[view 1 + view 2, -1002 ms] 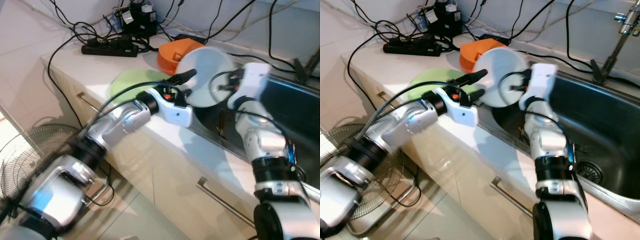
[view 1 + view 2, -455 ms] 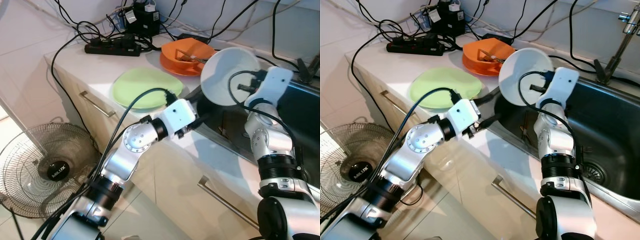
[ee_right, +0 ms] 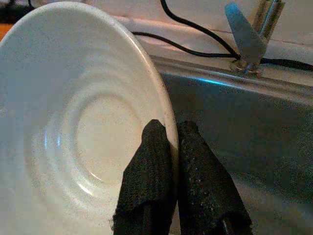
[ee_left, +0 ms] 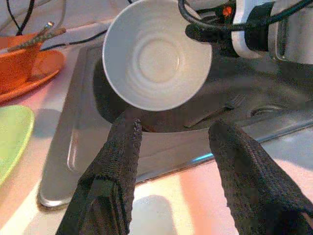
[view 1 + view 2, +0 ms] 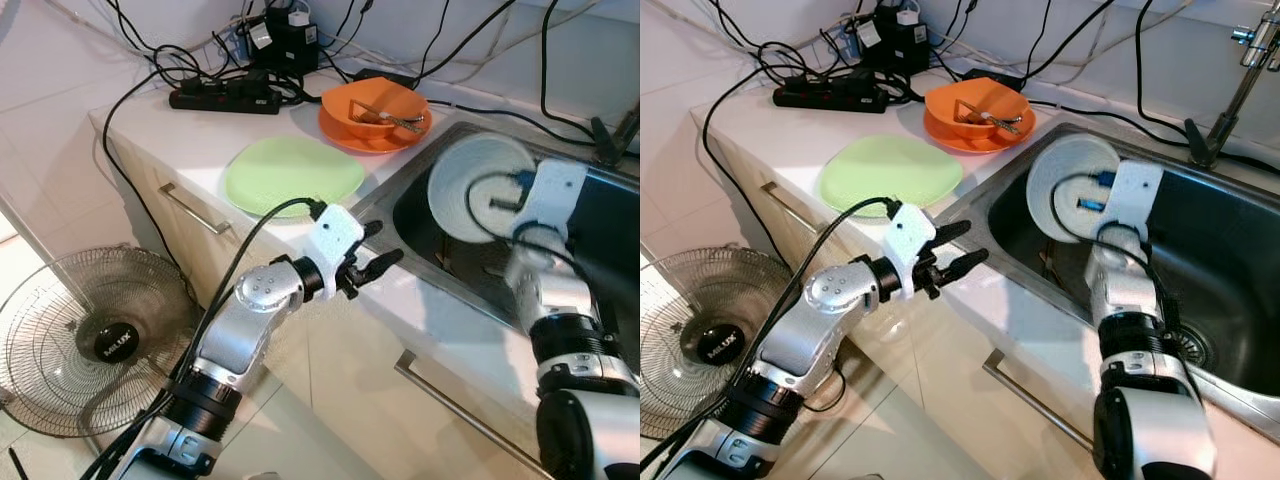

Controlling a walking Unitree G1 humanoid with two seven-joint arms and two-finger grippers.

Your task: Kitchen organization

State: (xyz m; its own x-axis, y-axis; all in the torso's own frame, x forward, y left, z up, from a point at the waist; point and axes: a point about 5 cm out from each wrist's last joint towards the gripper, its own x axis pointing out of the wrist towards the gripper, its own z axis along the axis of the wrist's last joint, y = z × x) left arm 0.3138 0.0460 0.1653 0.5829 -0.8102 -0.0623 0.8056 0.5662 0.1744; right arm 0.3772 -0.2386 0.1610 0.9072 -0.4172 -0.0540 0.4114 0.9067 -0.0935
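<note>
Here, a pale kitchen counter (image 5: 190, 135) runs diagonally across the head view, with cream cabinet fronts and bar handles below it. A stainless sink (image 5: 1230, 250) is sunk into the counter at about three o'clock, its tap (image 5: 1240, 60) rising at about two o'clock. On the tiled floor at about eight o'clock stands a round wire fan (image 5: 85, 330). A tangle of black cables and a power strip (image 5: 225, 97) lie along the back of the counter at about eleven o'clock.

The white bowl (image 5: 1072, 188) is held on edge over the sink basin, its hollow side facing back toward the counter. The right gripper (image 3: 171, 181) has its two black fingers pressed together on the bowl's rim, one inside and one outside, probably a pinch chosen so the bowl can be carried by its thin edge. A fork (image 4: 215, 108) lies in the basin below.

A flat green plate (image 5: 293, 176) rests on the counter at about twelve o'clock, with an orange bowl on an orange plate (image 5: 375, 108) just behind it, holding utensils.

The left gripper (image 5: 372, 250) hovers over the counter's front edge, fingers spread apart and holding nothing, likely kept clear of the bowl.
</note>
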